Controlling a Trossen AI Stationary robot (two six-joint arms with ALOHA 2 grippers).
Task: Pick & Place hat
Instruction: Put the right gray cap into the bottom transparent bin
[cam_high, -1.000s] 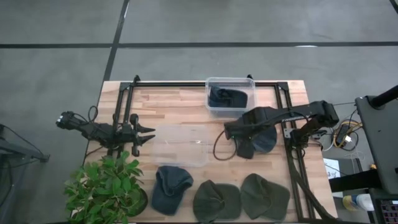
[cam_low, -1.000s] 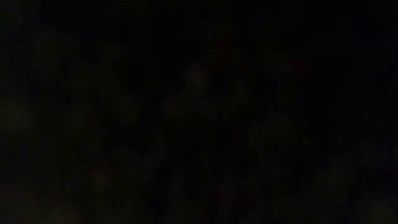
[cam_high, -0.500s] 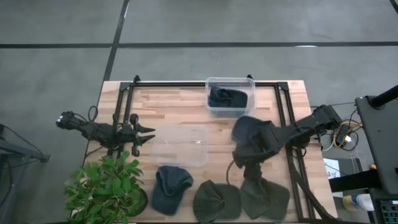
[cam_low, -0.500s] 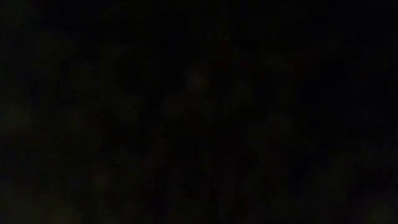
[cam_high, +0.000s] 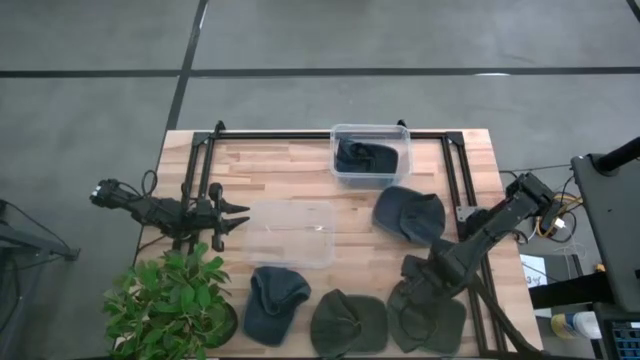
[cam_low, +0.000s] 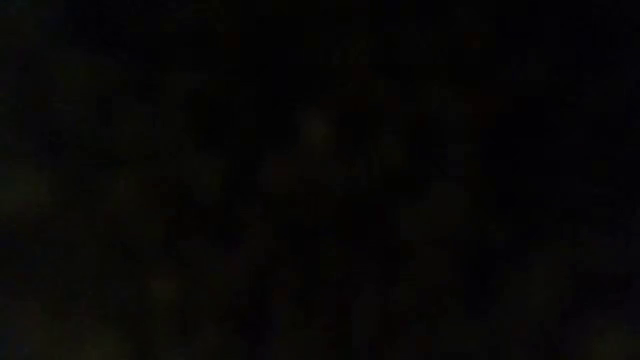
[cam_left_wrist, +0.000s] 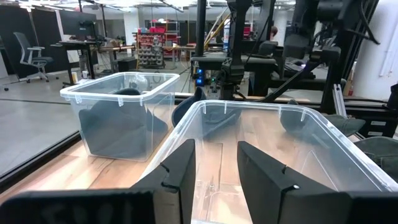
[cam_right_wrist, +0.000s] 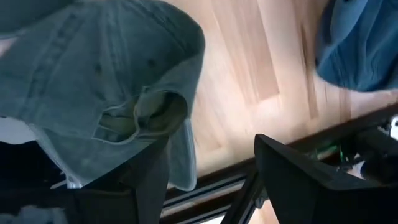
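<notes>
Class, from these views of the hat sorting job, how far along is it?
Done: one dark hat lies in the far bin. In hand: the right claw, open, hangs over a green cap. Left: three more hats on the table; the near bin holds none.

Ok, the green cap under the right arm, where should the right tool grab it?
Probably at its rear rim beside the strap opening, coming straight down: the green cap lies flat and floppy, and the open right tool hangs right over that edge.

A grey floor (cam_high: 100, 110) crossed by dark seams surrounds the table; beyond stand desks and an office chair (cam_left_wrist: 30, 55).
</notes>
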